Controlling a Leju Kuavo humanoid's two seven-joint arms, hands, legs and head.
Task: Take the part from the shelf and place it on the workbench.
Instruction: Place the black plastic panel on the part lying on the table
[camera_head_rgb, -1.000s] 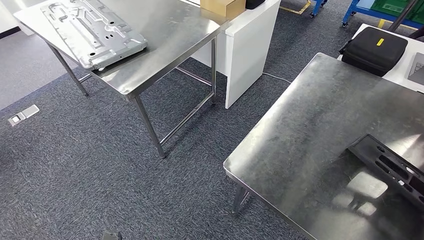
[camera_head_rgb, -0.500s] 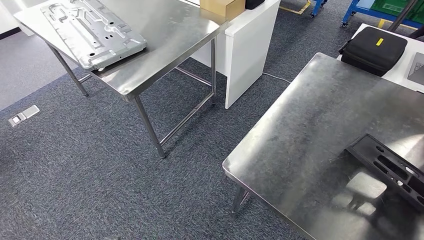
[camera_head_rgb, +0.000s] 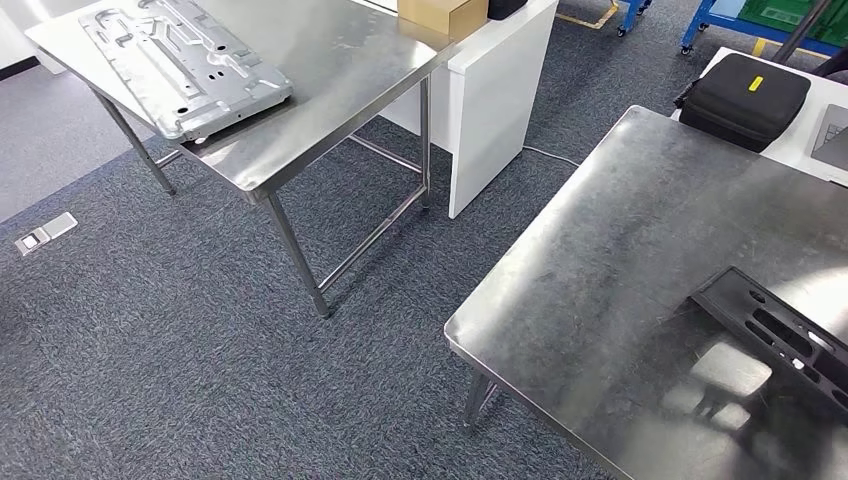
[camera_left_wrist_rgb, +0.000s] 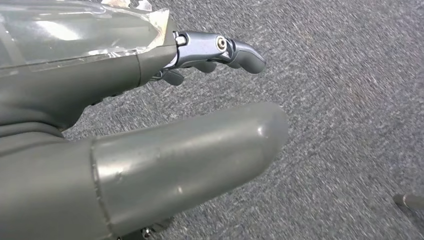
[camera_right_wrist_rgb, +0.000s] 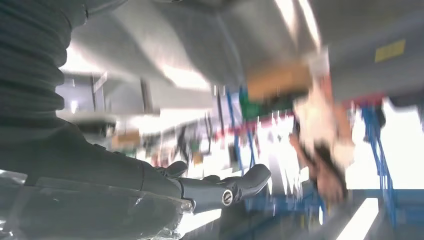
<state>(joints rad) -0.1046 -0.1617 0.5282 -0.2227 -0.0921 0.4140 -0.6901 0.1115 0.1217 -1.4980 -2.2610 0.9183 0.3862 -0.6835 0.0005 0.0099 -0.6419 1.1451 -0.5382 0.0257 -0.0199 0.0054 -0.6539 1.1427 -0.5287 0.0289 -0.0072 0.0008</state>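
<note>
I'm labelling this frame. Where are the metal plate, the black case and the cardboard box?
metal plate (camera_head_rgb: 180, 62), head view, its ribbed middle
black case (camera_head_rgb: 745, 98), head view, its lid
cardboard box (camera_head_rgb: 440, 14), head view, its front face

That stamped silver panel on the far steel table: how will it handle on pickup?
The stamped silver panel looks like pressed sheet metal with ribs and holes, so probably stiff rather than floppy. It is broad and flat, so likely awkward for one hand and apt to tilt if gripped at one edge. Lying on the smooth steel table, it may slide when pushed.
</note>
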